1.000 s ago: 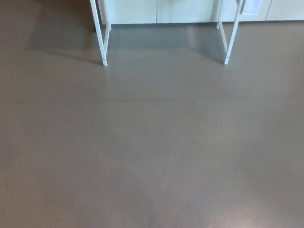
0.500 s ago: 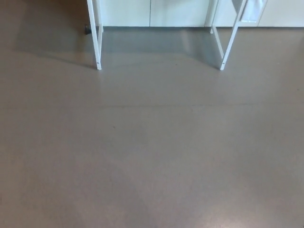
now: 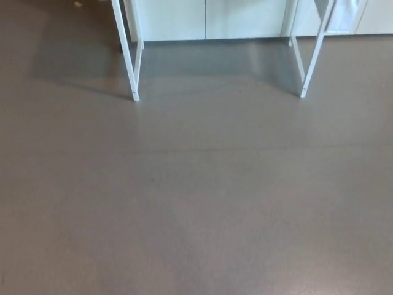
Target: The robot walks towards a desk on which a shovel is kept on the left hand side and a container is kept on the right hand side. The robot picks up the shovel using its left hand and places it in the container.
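Observation:
Only the lower part of the desk shows at the top of the head view: a white left leg (image 3: 127, 55) and a white right leg (image 3: 312, 55) standing on the grey-brown floor (image 3: 196, 196). The desk top, the shovel and the container are out of the picture. Neither of my hands nor any arm appears in the frame.
White cabinet fronts (image 3: 209, 18) run along the wall behind the desk legs. The desk casts a shadow on the floor (image 3: 80, 61) under and left of it. A faint seam (image 3: 245, 149) crosses the floor.
The whole picture has shifted: the desk legs now sit lower and a little further right in the frame than before, so the camera has moved towards the desk.

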Tool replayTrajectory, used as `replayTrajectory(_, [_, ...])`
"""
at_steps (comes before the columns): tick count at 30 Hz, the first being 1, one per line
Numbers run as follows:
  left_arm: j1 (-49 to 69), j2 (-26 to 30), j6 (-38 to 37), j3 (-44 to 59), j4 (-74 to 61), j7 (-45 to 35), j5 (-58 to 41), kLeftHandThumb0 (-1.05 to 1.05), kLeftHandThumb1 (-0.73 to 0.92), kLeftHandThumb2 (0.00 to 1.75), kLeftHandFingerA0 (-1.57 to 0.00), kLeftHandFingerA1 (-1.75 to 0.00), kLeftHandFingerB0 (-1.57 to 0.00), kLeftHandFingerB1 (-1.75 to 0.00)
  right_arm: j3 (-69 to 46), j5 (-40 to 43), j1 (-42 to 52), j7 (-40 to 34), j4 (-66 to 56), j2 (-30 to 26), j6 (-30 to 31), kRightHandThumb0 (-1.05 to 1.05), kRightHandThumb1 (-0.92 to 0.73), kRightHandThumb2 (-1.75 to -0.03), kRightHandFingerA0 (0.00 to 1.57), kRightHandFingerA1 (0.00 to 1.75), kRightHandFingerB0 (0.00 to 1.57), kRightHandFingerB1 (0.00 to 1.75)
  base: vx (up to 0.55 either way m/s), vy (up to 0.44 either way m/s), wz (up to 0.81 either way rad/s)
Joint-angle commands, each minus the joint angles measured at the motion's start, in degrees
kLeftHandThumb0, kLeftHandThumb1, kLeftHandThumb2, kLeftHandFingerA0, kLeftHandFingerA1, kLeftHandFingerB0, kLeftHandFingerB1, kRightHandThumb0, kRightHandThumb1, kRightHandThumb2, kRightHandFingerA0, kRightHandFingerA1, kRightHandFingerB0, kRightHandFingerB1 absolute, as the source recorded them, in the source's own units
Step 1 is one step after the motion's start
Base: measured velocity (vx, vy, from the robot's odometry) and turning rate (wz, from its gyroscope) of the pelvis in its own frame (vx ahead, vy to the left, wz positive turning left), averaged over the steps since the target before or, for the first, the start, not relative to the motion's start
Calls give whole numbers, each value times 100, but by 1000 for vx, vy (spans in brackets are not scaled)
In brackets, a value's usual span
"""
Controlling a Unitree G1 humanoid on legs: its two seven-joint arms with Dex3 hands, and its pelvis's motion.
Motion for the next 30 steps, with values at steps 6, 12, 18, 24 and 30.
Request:
replayTrajectory(6, [85,87,-394,-21,-33,18,89,-17,57,56,-34,-44,-35,-36,44,0,16,-7,62,-43,-202,-31,-62,-58,49,50,34,38,268,206,-13])
replayTrajectory(12, [95,87,-379,-59,-72,-14,75,-18,57,56,-35,-45,-34,-36,51,55,7,18,31,-56,-128,-29,-62,-59,48,50,34,38,210,107,3])
replayTrajectory(18, [88,-43,-237,-18,-134,-34,-85,-21,56,57,-38,-47,-33,-37,100,-12,49,-32,23,-41,-163,-28,-62,-58,52,51,36,38,188,-67,8])
replayTrajectory(24, [83,-241,-339,-180,-202,6,41,-13,58,56,-33,-43,-34,-36,125,-1,98,33,27,-89,-231,-30,-63,-59,49,50,34,38,271,-248,8])
replayTrajectory(30, [126,-520,-62,-113,-505,266,-104,-11,59,57,-35,-44,-34,-36,183,-27,122,56,84,-105,-269,-29,-62,-58,52,51,35,38,180,-36,-8])
